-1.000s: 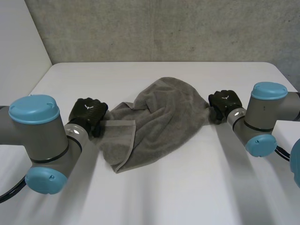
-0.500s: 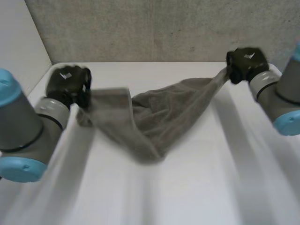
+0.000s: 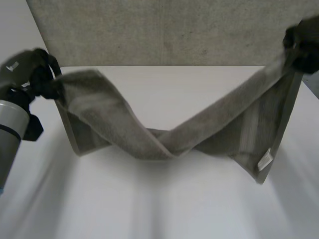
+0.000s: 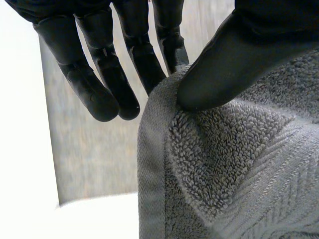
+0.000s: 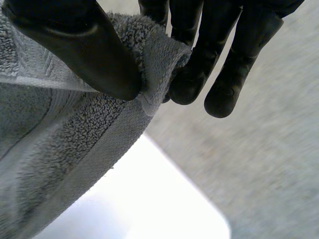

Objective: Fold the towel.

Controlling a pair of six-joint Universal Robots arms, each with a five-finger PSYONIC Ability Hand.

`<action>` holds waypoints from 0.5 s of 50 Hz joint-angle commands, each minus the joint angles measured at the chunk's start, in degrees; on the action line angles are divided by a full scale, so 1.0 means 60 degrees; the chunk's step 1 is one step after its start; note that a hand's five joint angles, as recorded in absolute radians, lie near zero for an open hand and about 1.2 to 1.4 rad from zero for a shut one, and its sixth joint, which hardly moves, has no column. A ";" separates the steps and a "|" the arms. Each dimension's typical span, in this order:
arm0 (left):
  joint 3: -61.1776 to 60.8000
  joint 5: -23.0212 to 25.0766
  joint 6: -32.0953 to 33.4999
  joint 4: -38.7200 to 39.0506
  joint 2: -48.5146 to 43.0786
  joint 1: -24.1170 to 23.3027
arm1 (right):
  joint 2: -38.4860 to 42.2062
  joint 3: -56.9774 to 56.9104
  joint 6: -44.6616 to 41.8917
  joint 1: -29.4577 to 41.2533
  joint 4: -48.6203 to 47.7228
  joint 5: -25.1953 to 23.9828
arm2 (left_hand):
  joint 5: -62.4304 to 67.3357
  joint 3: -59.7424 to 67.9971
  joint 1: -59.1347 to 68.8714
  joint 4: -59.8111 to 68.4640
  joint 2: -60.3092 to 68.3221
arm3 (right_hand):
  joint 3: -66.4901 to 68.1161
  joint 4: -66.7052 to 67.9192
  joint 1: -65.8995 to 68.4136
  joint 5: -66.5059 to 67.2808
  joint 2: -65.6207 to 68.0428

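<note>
White table [image 3: 159,204] nearest, its front part bare. Above it the grey towel [image 3: 164,142] hung stretched between both hands, twisted once along its length. Its sagging middle dipped low over the tabletop; whether it touched, I could not tell. A free corner with a small white label [image 3: 264,159] dangled below the towel's right end.

Left hand [image 3: 41,74] was up at the towel's left end, pinching a corner. In the left wrist view the thumb [image 4: 234,59] pressed the terry against a finger, the other fingers [image 4: 99,84] straight and off the cloth.

Right hand [image 3: 302,42] was up at the opposite end, thumb [image 5: 84,50] clamping the hem against its fingers [image 5: 189,74].

Concrete wall [image 3: 164,30] behind.
</note>
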 commanded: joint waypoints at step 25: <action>0.2942 0.1579 -0.2004 0.0829 -0.2486 0.0445 | 0.0791 0.0407 0.2482 0.0981 -0.3058 0.1257 | -0.2560 -0.1440 -0.0646 -0.1219 -0.1051 | 0.0534 0.0490 0.0590 0.0587 0.0803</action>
